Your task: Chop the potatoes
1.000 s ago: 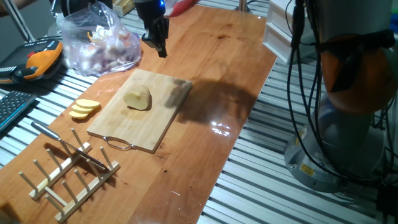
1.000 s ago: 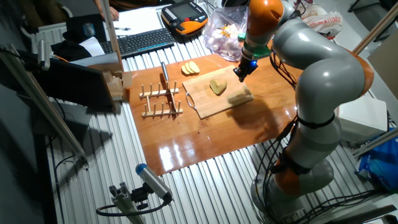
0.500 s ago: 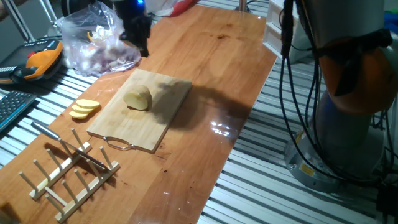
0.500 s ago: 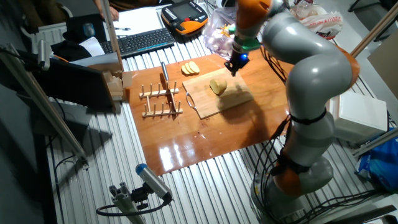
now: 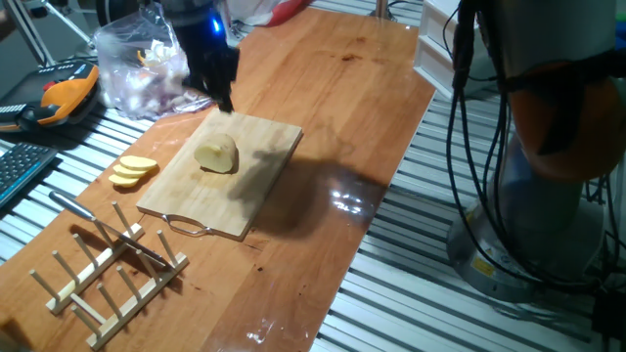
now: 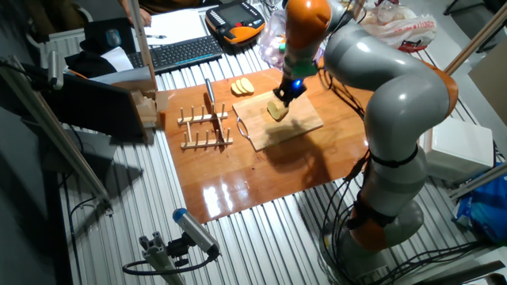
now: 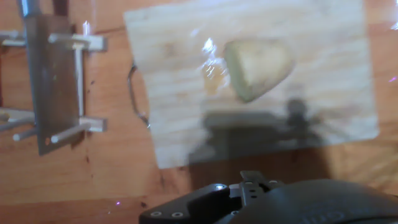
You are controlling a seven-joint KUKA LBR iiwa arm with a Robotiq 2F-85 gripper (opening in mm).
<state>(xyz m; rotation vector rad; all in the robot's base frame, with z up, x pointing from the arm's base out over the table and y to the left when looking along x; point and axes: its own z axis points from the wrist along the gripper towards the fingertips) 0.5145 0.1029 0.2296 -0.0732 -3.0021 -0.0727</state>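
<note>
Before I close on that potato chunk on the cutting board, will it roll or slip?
The potato chunk is rounded with a flat cut face, so a sideways push on the cutting board may rock or roll it. Its peeled surface looks pale and possibly damp, so it may slip between fingers. It looks solid, probably stiff rather than fragile. The gripper hovers above the board.

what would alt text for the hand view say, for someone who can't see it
Top-down view of a peeled potato chunk resting on a pale wooden cutting board that has a metal handle on its left edge. To the left, a cleaver lies in a wooden rack on the brown table; the dark end effector housing fills the bottom edge.
</note>
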